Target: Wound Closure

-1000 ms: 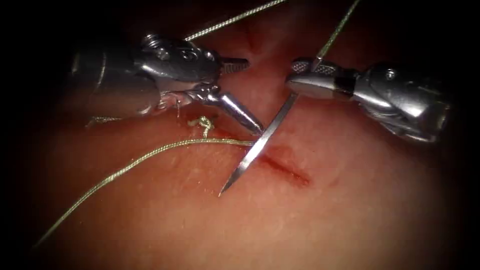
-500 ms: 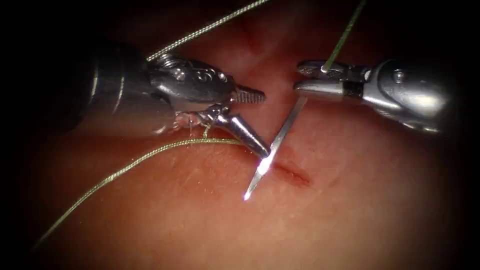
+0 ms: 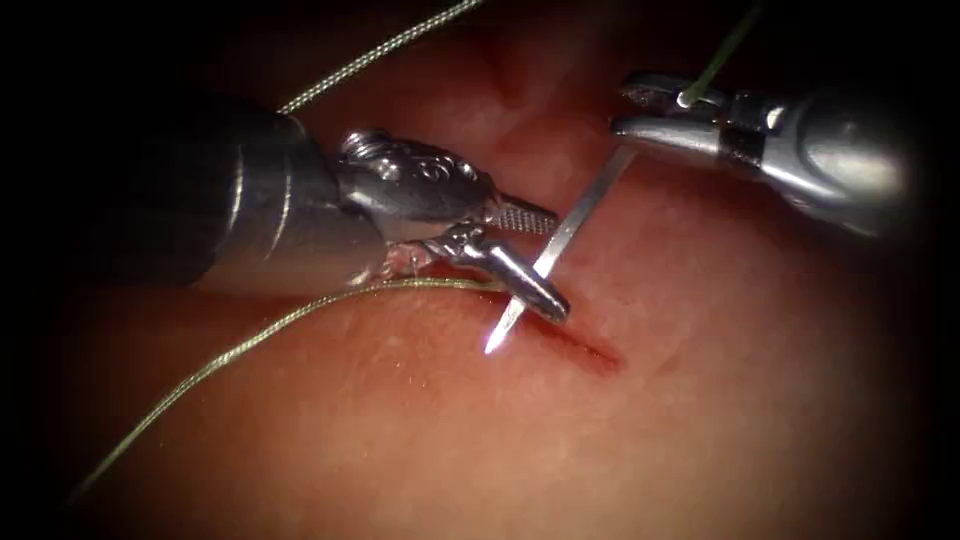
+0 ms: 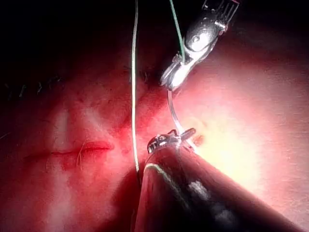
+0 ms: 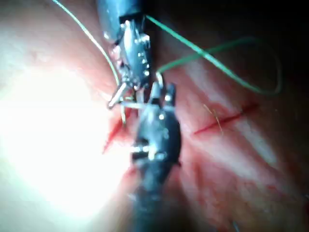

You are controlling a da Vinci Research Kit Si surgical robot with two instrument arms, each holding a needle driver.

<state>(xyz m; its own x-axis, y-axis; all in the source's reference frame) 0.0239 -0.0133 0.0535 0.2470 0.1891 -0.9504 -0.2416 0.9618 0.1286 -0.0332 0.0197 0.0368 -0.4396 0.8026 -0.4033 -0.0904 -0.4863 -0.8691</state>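
Observation:
My right tool (image 3: 622, 108) is shut on the curved needle (image 3: 585, 205) near its tail end, above the tissue (image 3: 400, 430) and right of the cut (image 3: 585, 348). The needle slants down and left, free of the tissue, with its bright tip hovering just over the cut's left end. My left tool (image 3: 556, 266) comes in from the left with its jaws open, one on each side of the needle's front half. In the left wrist view the needle (image 4: 172, 112) arcs from the right tool (image 4: 186, 63) down to the left tool (image 4: 171, 140). Green thread (image 3: 725, 45) rises from the right tool.
A pale thread (image 3: 300, 315) lies across the tissue from the cut's left end toward the lower left. Another strand (image 3: 380, 50) crosses behind the left tool's shaft. Red fluid lines the cut. In the right wrist view green thread (image 5: 217, 60) loops over the tissue.
The left tool has moved right until its open jaws straddle the needle, covering the knot. The right tool has lifted up and right, carrying the needle so its tip rose.

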